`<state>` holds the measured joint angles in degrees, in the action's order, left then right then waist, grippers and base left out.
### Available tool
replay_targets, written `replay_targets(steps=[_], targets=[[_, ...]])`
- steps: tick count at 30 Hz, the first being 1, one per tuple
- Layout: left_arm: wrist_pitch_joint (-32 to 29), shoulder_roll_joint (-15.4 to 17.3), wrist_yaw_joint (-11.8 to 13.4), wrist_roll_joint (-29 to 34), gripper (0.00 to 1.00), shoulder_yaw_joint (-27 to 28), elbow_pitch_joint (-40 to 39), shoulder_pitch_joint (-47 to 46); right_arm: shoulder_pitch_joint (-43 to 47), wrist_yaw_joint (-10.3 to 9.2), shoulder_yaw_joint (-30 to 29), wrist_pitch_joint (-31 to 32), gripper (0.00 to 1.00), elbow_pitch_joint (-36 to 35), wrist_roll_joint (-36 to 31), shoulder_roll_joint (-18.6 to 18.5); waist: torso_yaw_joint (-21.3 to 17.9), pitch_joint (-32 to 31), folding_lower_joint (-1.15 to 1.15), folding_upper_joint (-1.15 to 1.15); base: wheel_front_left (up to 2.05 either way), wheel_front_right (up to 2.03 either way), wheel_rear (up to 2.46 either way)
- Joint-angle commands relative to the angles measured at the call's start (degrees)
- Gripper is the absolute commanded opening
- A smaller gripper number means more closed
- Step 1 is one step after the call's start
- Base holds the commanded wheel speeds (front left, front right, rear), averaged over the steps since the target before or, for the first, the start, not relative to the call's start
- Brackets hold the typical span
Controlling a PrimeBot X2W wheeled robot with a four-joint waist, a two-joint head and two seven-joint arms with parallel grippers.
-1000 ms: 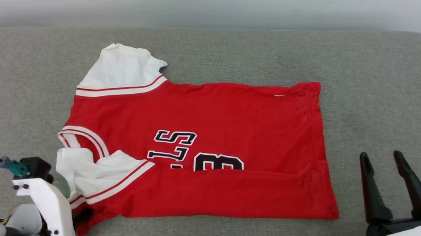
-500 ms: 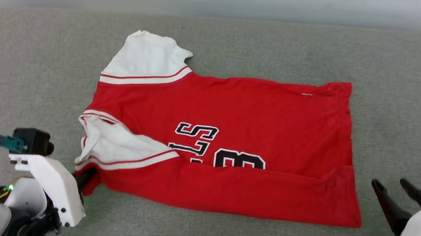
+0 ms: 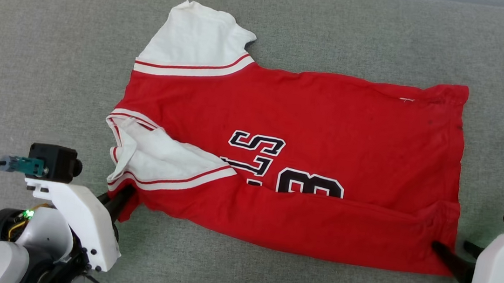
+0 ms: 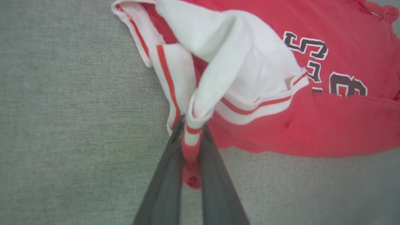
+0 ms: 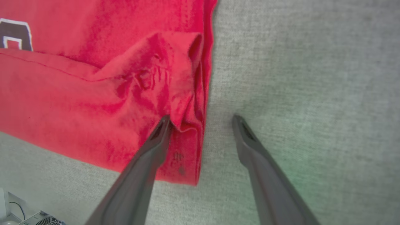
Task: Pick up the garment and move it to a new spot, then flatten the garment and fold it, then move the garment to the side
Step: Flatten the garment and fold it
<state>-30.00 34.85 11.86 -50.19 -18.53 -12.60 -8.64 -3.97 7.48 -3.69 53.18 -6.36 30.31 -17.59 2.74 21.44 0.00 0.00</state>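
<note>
The garment was spread on the grey cushion, one long edge folded over; folding was judged part-done, the move aside outstanding; its long axis ran across the cushion, collar left, hem right; the left gripper was clamped on sleeve trim; the right gripper was held apart astride the hem corner.

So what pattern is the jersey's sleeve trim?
White with a thin red stripe; the garment shows its sleeve trim best in the left wrist view.
</note>
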Motion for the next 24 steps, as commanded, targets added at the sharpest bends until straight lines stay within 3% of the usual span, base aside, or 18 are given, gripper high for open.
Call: replay_targets(steps=[1,3,12,24], targets=[[0.2,-0.4,0.3,-0.3,0.0,-0.3,0.3,0.6,1.2,0.1,3.4,1.1,0.47,3.5,1.1,2.9,0.1,0.0,0.0,0.0,0.0,0.0,0.0],[0.4,-0.6,0.3,-0.5,0.0,-0.4,0.7,1.3,1.4,0.12,4.3,0.8,0.0,4.4,1.3,3.3,-0.1,-0.5,0.0,0.0,0.0,0.0,0.0],[0.5,-1.1,-0.1,-2.4,0.0,-0.4,2.3,4.1,0.2,0.06,3.0,-3.2,0.0,3.1,0.0,0.3,-1.2,-6.6,0.0,0.0,0.0,0.0,0.0],[-0.4,0.5,1.3,-3.0,0.0,-0.6,1.1,9.9,3.9,0.05,3.0,-4.0,0.0,1.6,0.1,-0.1,-1.7,-16.8,0.0,0.0,0.0,0.0,0.0]])
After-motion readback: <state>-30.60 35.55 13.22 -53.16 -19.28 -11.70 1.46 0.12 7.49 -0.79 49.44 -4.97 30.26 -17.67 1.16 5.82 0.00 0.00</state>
